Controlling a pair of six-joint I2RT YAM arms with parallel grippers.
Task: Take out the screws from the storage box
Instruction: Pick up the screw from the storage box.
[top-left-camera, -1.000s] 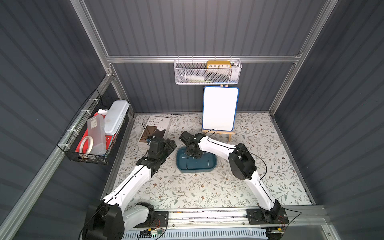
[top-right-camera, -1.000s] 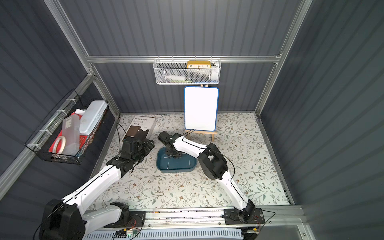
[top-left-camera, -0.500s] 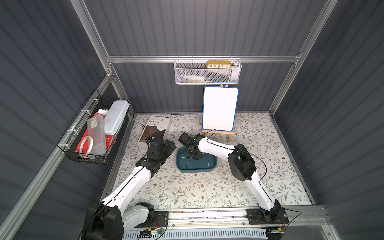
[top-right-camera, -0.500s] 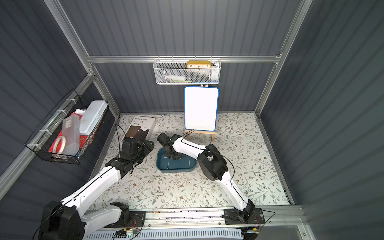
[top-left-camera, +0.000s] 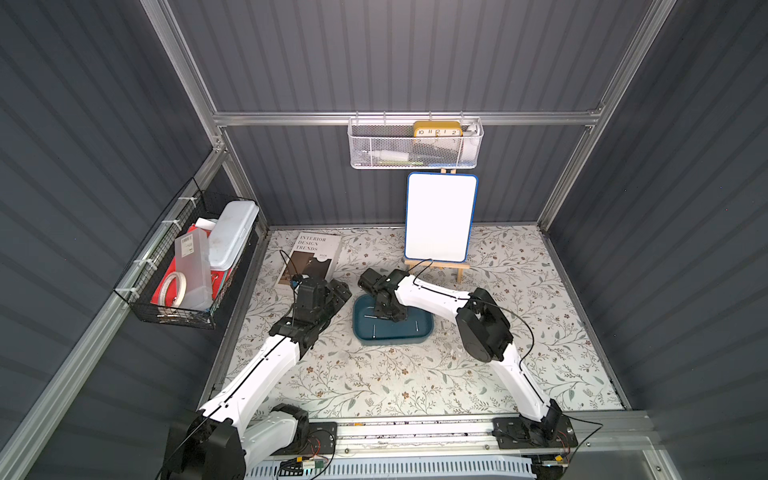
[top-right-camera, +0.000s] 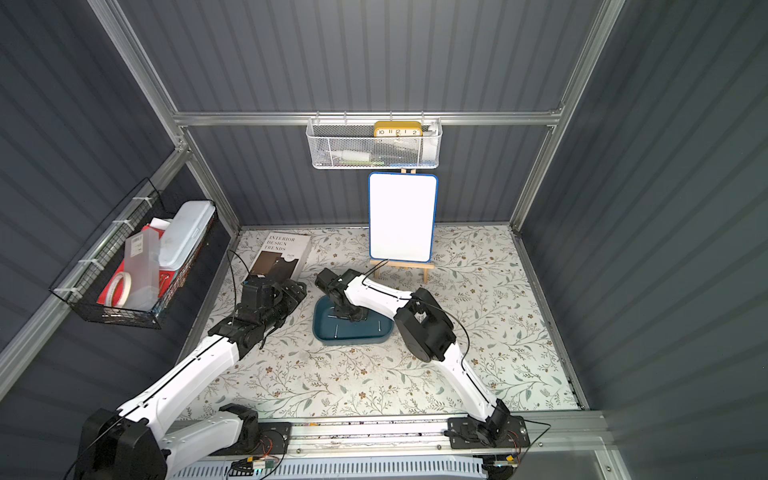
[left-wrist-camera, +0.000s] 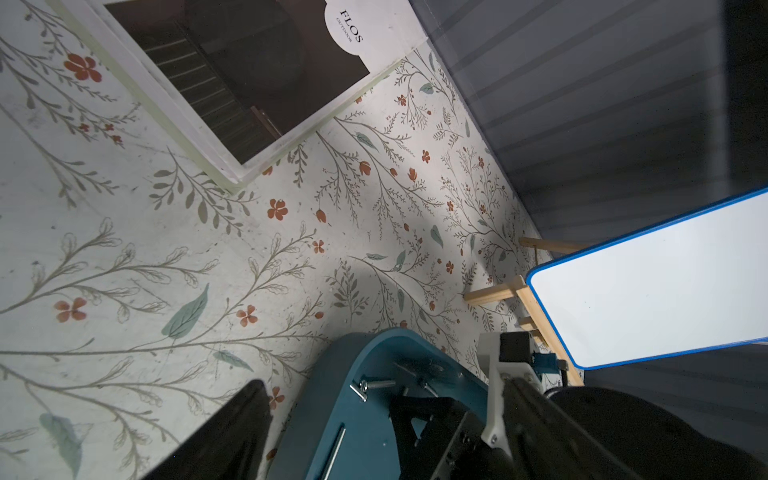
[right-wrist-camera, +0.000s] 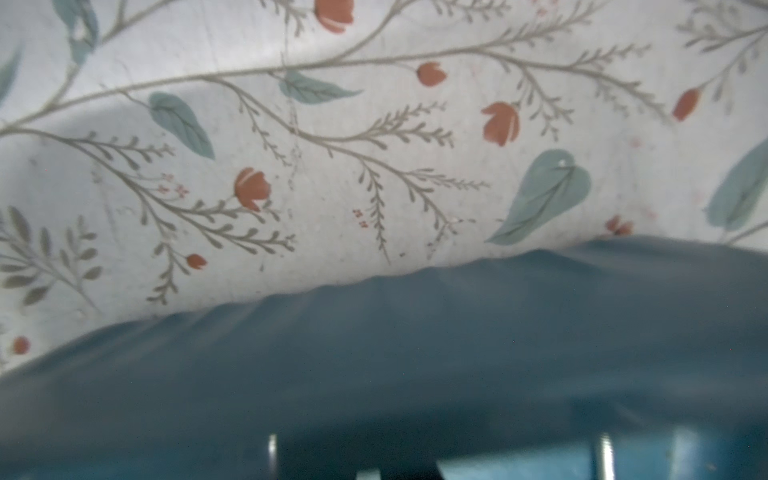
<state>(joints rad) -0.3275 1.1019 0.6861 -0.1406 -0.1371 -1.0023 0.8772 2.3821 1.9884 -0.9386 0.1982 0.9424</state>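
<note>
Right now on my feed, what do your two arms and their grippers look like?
They match. The left arm and right arm have glossy white link shells with bulky black joint housings. Thin black cables loop loosely off each. The left gripper and right gripper are matte black, blocky parallel-jaw units. No markings are visible.

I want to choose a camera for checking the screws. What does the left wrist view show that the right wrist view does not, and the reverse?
Only the left wrist view: several screws lying sharp in the teal tray, a book with "FLOS" on its cover, and a whiteboard on a wooden easel.
Only the right wrist view: the tray's wall from very near, blurred, and two silvery glints too blurred to name.
Both: the teal tray and the floral table cover.
</note>
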